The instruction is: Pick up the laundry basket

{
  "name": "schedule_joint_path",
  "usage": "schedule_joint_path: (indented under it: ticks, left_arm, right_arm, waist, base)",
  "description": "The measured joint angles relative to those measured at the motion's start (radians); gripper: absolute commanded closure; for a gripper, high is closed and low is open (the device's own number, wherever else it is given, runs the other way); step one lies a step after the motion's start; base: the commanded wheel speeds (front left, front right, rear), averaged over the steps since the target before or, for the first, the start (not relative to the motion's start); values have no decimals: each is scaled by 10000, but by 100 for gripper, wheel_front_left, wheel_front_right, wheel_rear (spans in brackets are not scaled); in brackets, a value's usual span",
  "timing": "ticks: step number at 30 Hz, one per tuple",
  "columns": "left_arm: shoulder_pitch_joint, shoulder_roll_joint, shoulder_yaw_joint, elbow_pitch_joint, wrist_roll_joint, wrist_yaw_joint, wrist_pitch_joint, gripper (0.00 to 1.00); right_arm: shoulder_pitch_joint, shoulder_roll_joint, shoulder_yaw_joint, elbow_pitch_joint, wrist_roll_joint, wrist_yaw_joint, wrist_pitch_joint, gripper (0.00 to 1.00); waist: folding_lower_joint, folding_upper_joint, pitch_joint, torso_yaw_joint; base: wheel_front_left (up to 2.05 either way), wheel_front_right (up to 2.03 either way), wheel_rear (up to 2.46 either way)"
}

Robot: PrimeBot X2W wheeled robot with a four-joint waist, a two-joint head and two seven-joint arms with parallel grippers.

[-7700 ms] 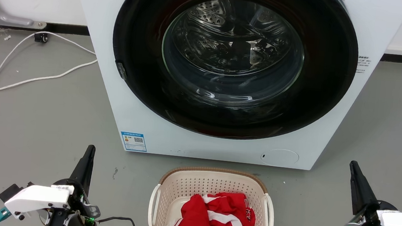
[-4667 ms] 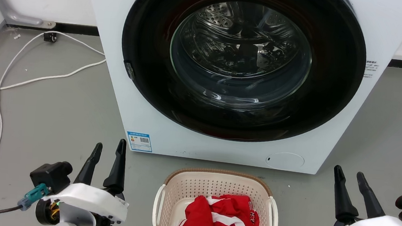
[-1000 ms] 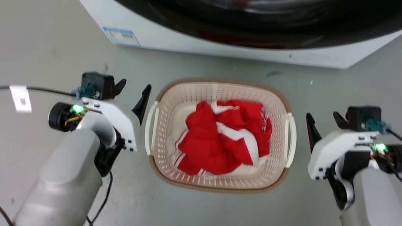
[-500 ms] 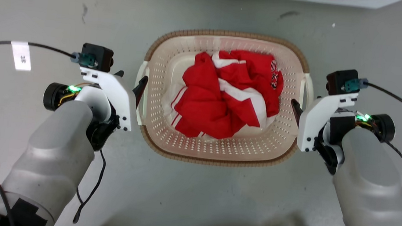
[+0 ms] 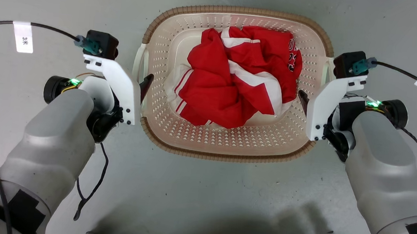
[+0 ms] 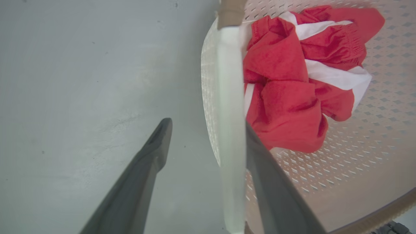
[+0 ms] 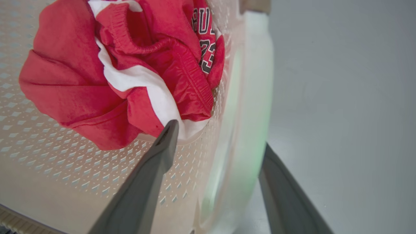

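- The left fingers [image 6: 141, 169], long, dark and tapered, are spread and released. One is on the floor side and the other on the basket side of the smooth white left handle [image 6: 230, 97].
- The right fingers [image 7: 148, 175] are likewise parted and clench nothing, straddling the glossy right handle [image 7: 256, 81].
- We see the laundry basket [image 5: 227, 155] sitting on the floor between both arms. It is cream perforated plastic, rounded-rectangular, with a brown woven-look rim.
- Crumpled red-and-white clothes [image 5: 234, 85] lie inside it.
- The floor [image 5: 193, 192] is smooth and grey.
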Motion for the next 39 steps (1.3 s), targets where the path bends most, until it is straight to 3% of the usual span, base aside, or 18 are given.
schedule_joint_path:
  ticks: [2,3,4,6,7,19,26,39]
  left_arm:
    - [-104,0,-192,67,-196,0,29,0]
    - [-151,0,-267,107,-284,0,44,0]
    - [-253,0,-447,165,-470,0,73,45]
    - [-327,-10,-604,132,-740,0,226,100]
    - [-331,-4,-685,127,-842,-6,238,100]
    - [-438,150,-1710,148,-1971,0,938,100]
    - [-170,290,-2245,132,-2999,15,2596,100]
    - [256,330,-2815,293,-3868,15,3590,100]
  right_arm:
    - [-120,-2,102,180,161,0,-75,0]
    - [-182,0,107,234,276,0,-140,5]
    - [-330,-2,184,389,424,0,-205,54]
    - [-356,-2,345,483,681,0,-217,84]
    - [-356,-2,451,516,767,0,-238,100]
    - [-445,-23,1444,840,1737,-19,-71,100]
    - [-84,-54,2483,771,2700,-23,1563,100]
    - [390,-65,3524,736,4186,-67,4046,100]
  waist:
    - [0,1,68,6]
    - [0,1,106,8]
    - [0,0,173,17]
    - [0,1,219,45]
    - [0,0,233,57]
    - [-1,0,-160,53]
    - [-1,0,-1148,98]
    - [-2,1,-3622,63]
  base:
    - [0,0,0]
    - [0,0,0]
    - [0,0,0]
    - [0,0,0]
    - [0,0,0]
    - [0,0,0]
    - [0,0,0]
    - [0,0,0]
